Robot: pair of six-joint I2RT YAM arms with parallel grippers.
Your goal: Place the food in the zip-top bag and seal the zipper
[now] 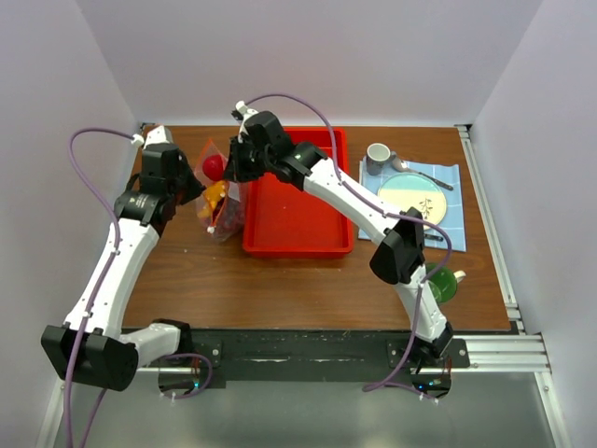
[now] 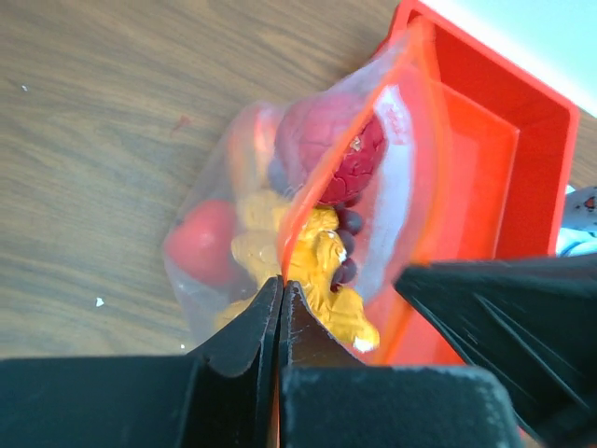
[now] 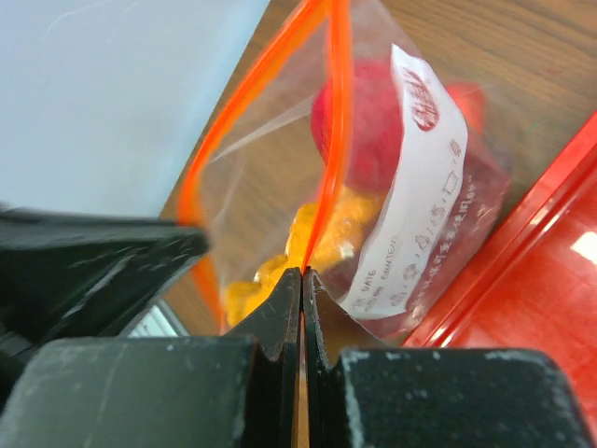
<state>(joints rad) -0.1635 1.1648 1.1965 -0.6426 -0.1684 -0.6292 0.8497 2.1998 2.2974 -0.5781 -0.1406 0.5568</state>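
Loading stage complete, sealing stage open. The bag [image 1: 220, 201] stands against the left wall of the tray [image 1: 298, 250], mouth turned up and toward the tray's far left corner. The food is inside it: a red fruit [image 2: 340, 149], the yellow cluster [image 2: 326, 280] and grapes [image 2: 350, 224] show through the film, and no piece is visible outside the bag. The zipper [image 3: 332, 140] is not yet sealed; in both wrist views its two orange tracks part into a loop (the mouth gapes between them), so pressing the tracks together along their length is judged to be what remains.

The left gripper [image 2: 280, 285] has its jaws together, pinched on the zipper track at the bag's end farther from the tray. The right gripper [image 3: 301, 275], reaching over the tray's far left corner, is likewise clamped tight on the track, at the side nearer the tray. Neither holds food.
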